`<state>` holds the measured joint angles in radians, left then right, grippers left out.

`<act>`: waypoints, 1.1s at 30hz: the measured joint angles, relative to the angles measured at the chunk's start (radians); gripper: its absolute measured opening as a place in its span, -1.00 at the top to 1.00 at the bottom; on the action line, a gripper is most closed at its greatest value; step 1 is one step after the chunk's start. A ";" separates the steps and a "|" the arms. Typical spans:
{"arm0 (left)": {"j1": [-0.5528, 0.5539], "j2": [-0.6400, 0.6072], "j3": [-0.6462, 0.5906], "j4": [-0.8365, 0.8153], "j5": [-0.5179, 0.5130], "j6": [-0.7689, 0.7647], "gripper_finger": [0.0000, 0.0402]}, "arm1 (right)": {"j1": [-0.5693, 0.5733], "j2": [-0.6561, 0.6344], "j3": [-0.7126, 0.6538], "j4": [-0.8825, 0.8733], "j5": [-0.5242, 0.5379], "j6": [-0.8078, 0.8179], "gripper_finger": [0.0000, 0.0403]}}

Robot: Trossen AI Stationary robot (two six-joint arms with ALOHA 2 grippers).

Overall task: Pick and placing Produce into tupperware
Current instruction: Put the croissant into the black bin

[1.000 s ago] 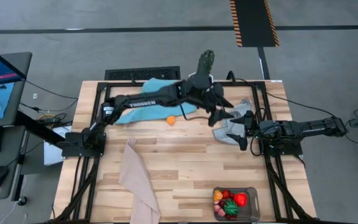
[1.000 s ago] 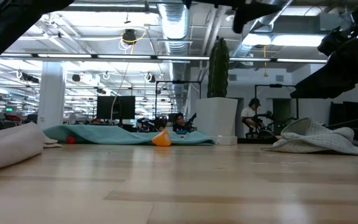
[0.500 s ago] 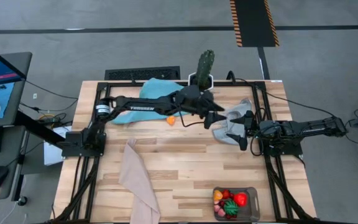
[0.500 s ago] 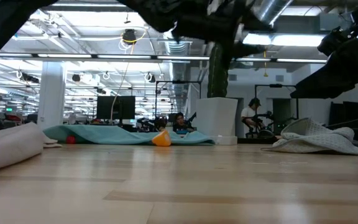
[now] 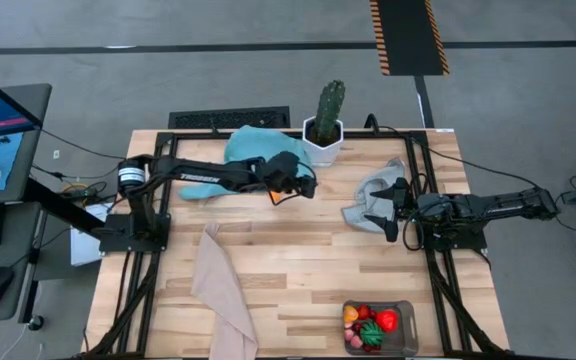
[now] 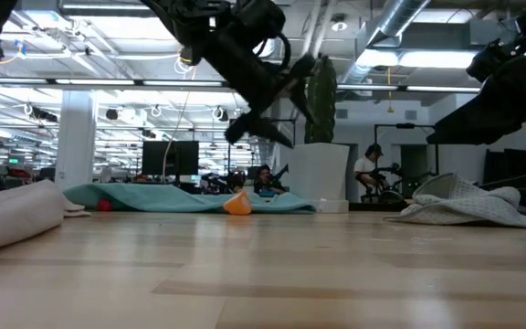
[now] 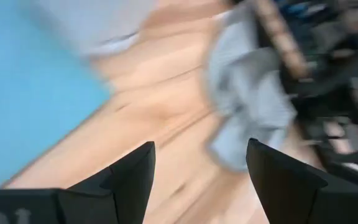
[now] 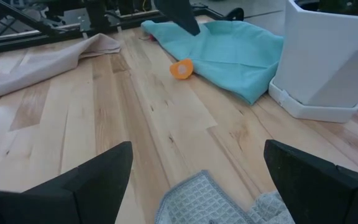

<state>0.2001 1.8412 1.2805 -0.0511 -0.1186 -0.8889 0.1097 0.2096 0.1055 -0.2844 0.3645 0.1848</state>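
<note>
Two black arms, white lettering, seemingly "TROSSEN"

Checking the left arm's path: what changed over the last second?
The left gripper swung back from the grey cloth toward the orange produce piece by the teal cloth, jaws open and empty. Nothing was gripped or released. The right gripper, tupperware and cloths stayed put.

Wooden table [image 5: 298, 260], cloths [image 5: 223, 290], tupperware [image 5: 405, 340], cactus pot [image 5: 322, 140]

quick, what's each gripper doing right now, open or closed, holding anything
Left gripper: open, holding nothing, raised above the orange produce piece.
Right gripper: open, holding nothing, over the grey cloth.
</note>
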 joint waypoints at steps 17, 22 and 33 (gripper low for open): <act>-0.010 0.009 0.042 -0.413 -0.114 -0.188 -0.47 | 0.000 0.000 0.000 0.001 0.000 0.000 -0.91; -0.033 0.009 0.042 -0.469 -0.228 -0.285 -0.63 | 0.000 0.000 0.000 0.000 0.000 0.000 -0.91; -0.022 0.066 0.051 -0.525 -0.201 -0.318 -0.77 | 0.000 0.000 0.001 0.000 0.001 0.000 -0.91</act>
<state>0.1776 1.9071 1.3315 -0.5758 -0.3195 -1.2068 0.1093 0.2092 0.1066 -0.2848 0.3656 0.1848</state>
